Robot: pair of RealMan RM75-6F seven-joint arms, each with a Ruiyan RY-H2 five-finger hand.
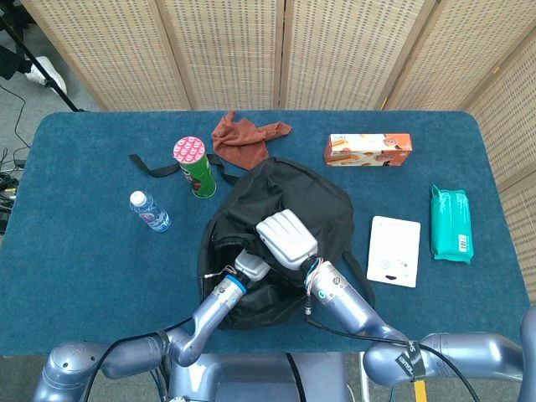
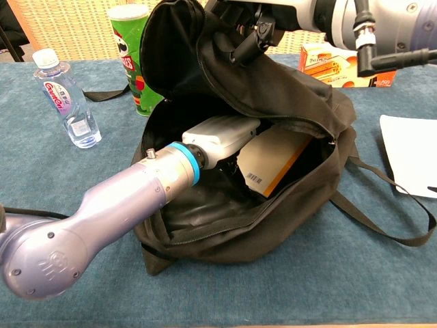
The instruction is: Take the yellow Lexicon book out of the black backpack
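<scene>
The desk carried a dark blue felt-like cover; woven cane screens closed off the top of the frame. The black backpack lay at centre, mouth toward the bottom edge. The right hand gripped the upper flap and held it raised. The left hand reached inside, against the yellow Lexicon book; its grasp could not be judged. The book sat tilted within the open compartment.

Silver-lilac metallic arms, blue wrist rings, white-grey robot hand shells, black cables.
</scene>
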